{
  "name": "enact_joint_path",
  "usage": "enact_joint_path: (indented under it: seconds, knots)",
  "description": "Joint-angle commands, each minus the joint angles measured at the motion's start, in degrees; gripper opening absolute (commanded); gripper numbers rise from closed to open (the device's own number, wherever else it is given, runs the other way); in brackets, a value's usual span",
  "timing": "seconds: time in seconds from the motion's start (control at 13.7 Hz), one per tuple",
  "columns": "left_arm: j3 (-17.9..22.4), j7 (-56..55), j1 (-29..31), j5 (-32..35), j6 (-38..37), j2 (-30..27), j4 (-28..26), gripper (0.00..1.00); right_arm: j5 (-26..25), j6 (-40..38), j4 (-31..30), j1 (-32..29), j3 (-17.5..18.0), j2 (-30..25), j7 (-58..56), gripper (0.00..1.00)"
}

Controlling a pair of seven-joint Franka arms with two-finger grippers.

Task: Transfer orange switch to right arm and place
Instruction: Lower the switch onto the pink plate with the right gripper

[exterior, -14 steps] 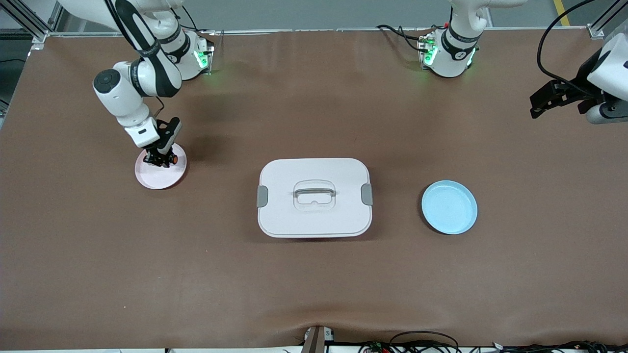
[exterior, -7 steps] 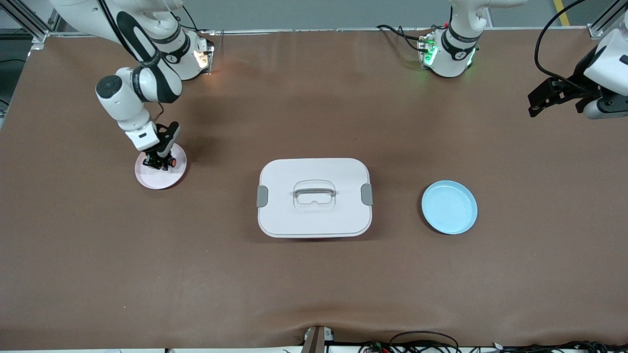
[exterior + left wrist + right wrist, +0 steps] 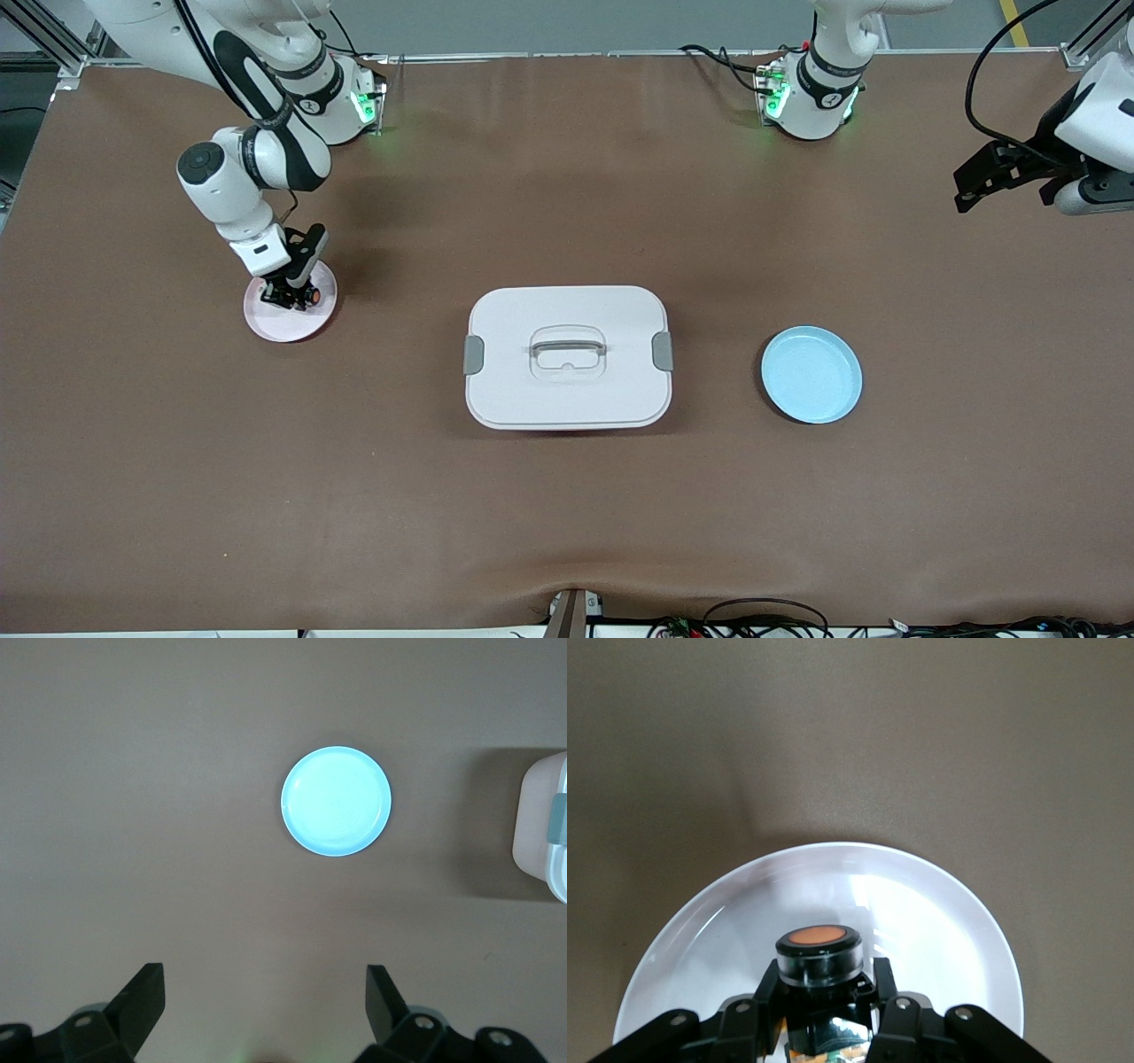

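This is a robotics lab rather than a home or shop. Two white robot arms are bolted by their bases (image 3: 341, 97) (image 3: 808, 97), lit with green lights, along one edge of a wide table covered in a brown mat (image 3: 567, 514). Aluminium frame rails (image 3: 53, 44) stand at the table's corners, and loose black cables (image 3: 762, 616) trail along its edge nearest the front camera.
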Motion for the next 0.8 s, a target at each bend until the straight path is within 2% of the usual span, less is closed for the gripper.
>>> enact_joint_path:
  seconds: [0.0,0.37,0.51,0.73]
  knots:
    - [0.39,1.01,0.0,-0.72,0.86,-0.41,-0.87,1.0,-1.11,0.89,0.22,-1.42,0.8,0.39,-0.74,0.0]
    - [0.65,1.35,0.18,-0.72,0.86,-0.41,-0.95,1.0,-0.85,0.8,0.57,-1.25,0.89,0.91,0.4,0.0]
    - [0.74,1.45,0.27,-0.72,0.86,-0.41,-0.95,1.0,-0.76,0.62,0.75,-1.16,0.89,0.92,2.25,0.99]
    - [0.74,1.71,0.53,-0.72,0.86,-0.41,-0.87,1.0,-0.76,0.54,1.45,-1.16,0.98,0.83,2.34,1.0]
